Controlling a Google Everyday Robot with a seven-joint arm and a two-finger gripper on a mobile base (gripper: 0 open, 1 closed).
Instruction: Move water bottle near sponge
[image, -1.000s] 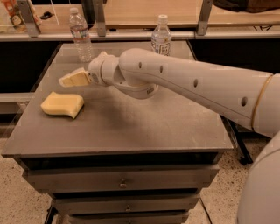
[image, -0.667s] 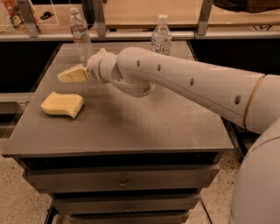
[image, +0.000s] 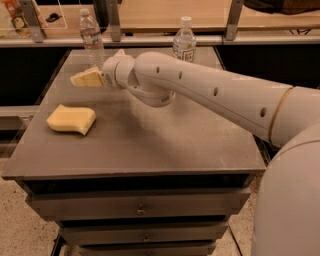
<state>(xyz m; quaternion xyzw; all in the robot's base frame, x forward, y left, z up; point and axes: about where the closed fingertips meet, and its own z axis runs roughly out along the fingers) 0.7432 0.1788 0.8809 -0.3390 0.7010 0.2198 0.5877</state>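
Observation:
The water bottle (image: 91, 39), slim and clear with a white cap and a narrow pale label band, stands upright at the table's back left. The sponge (image: 71, 119), a pale yellow wavy-sided block, lies flat near the table's left edge, well in front of the bottle. My gripper (image: 85, 79) is at the end of the white arm that reaches across from the right. It hovers above the table just in front of the water bottle's base and behind the sponge. It holds nothing that I can see.
A second bottle (image: 184, 42) with a large white label stands at the back middle of the grey table (image: 165, 145). A shelf rail with metal posts (image: 112, 20) runs behind the table. Drawers sit below the front edge.
My gripper has moved a little toward the back of the table, closer to the water bottle. The bottles and sponge have not moved.

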